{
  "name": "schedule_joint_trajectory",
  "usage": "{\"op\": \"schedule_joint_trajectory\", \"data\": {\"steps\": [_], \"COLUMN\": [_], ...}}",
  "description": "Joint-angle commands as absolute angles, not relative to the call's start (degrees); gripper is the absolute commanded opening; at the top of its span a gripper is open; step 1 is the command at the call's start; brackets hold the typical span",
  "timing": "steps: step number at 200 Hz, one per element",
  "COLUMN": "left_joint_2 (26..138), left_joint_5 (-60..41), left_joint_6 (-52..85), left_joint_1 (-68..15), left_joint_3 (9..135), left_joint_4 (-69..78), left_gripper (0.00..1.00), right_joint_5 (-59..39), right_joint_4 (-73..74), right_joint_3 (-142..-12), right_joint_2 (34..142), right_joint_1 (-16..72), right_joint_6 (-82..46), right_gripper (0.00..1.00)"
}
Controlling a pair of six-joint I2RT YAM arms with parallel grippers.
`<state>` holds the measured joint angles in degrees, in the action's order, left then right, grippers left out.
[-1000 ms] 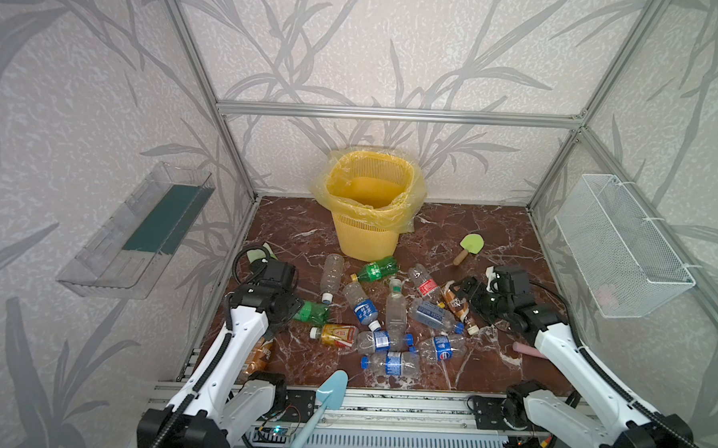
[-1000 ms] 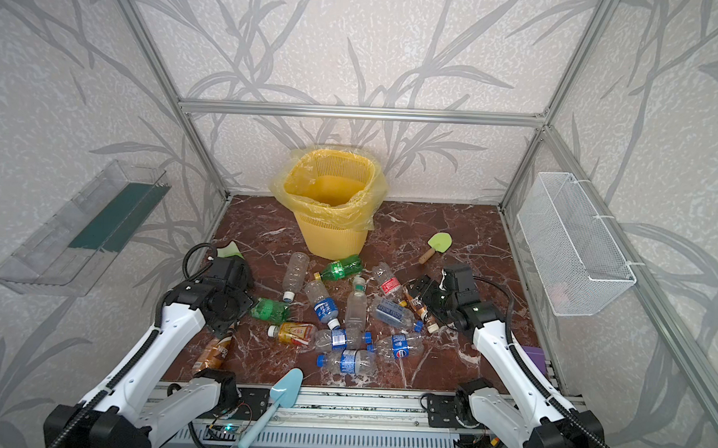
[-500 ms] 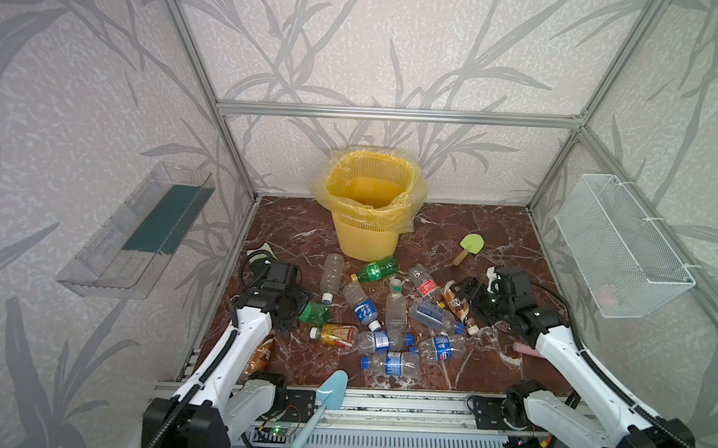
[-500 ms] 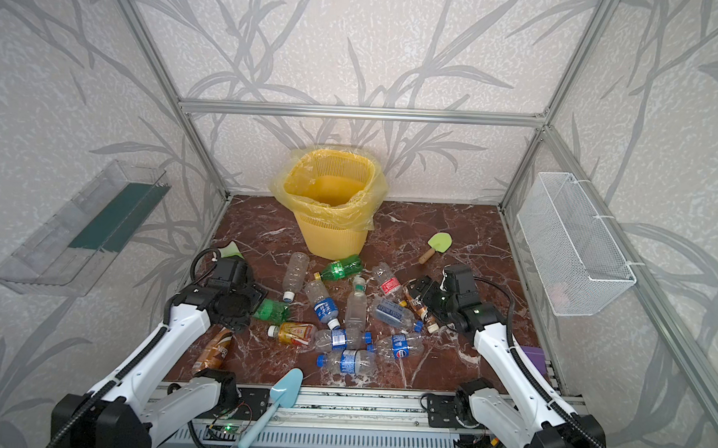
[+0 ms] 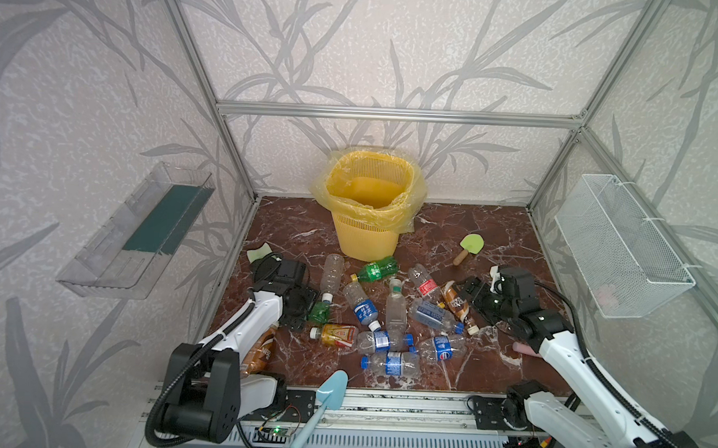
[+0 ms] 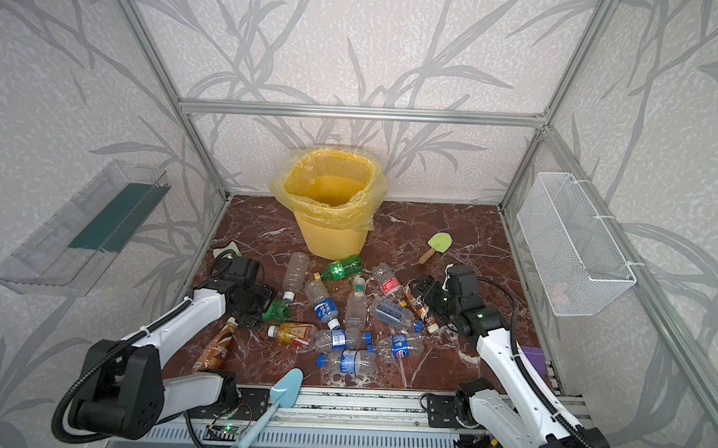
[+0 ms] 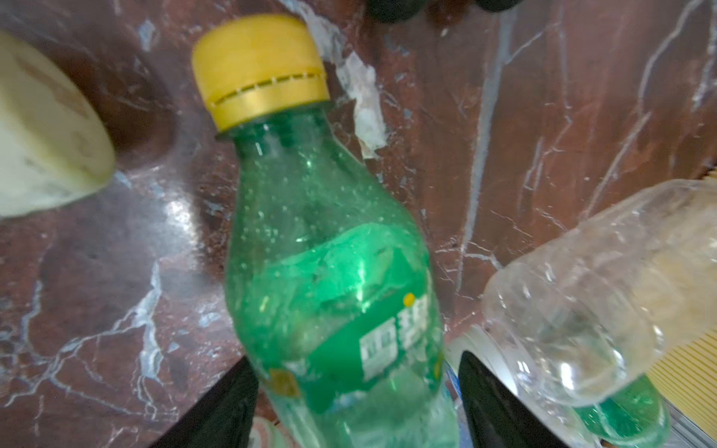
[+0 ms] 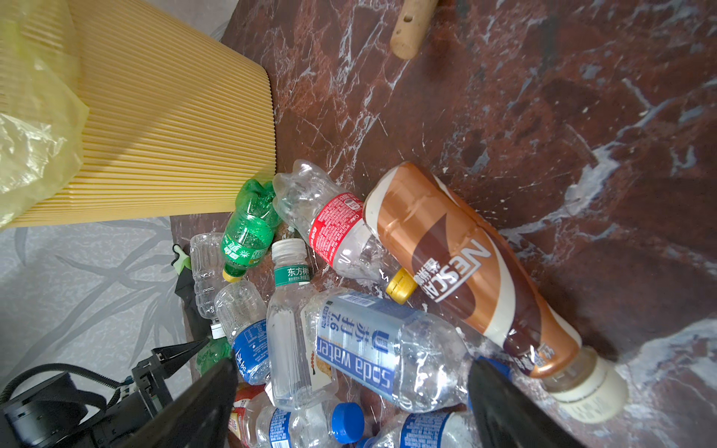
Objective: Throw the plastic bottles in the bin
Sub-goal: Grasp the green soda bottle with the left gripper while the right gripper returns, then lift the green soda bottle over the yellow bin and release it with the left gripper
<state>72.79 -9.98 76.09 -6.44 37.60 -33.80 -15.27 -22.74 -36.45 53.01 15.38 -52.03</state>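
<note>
Green bottle (image 7: 329, 271): blurred, base cut off by frame edge.
Left gripper (image 7: 357, 360): contact with green bottle unclear.
Brown bottle (image 5: 262, 349): at floor's (image 5: 473, 238) left edge, half under left arm (image 5: 253, 316).
Pink object (image 5: 522, 348): mostly hidden by right arm (image 5: 559, 354).

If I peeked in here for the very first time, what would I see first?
Probably the big yellow bin, standing bright at the back of the dark red marble floor. Next comes the jumble of plastic bottles lying on their sides in front of it. At the pile's left edge, the left gripper has its jaws on either side of a green bottle with a yellow cap.
</note>
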Motion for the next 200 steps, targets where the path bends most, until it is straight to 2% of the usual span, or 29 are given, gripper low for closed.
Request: {"op": "schedule_joint_trajectory", "data": {"steps": [1,38,84,170,200], "left_joint_2": [75.82,75.88,70.56,52.80,51.27], "left_joint_5": [-11.29,-11.15,-9.65,-5.55,-10.66], "left_joint_6": [76.26,74.15,70.15,60.51,56.26], "left_joint_1": [-6.48,-6.24,-5.99,-5.97,-5.99], "left_joint_3": [37.01,36.57,36.20,35.44,43.92], "left_joint_4": [-32.67,-32.54,-35.57,-37.95,-35.59], "left_gripper": [0.79,0.71,0.60,0.56,0.57], "right_joint_5": [-14.41,-14.12,-13.93,-13.90,-13.80], "right_joint_4": [-24.06,-24.84,-24.59,-24.04,-24.01], "right_joint_3": [-35.39,-35.79,-35.81,-36.47,-36.90], "right_joint_2": [52.27,51.85,51.76,53.61,53.68], "right_joint_1": [15.64,15.69,15.64,15.67,15.64], "right_joint_6": [-52.10,-51.77,-51.57,-51.24,-51.24], "right_gripper": [0.93,0.91,0.90,0.89,0.89]}}
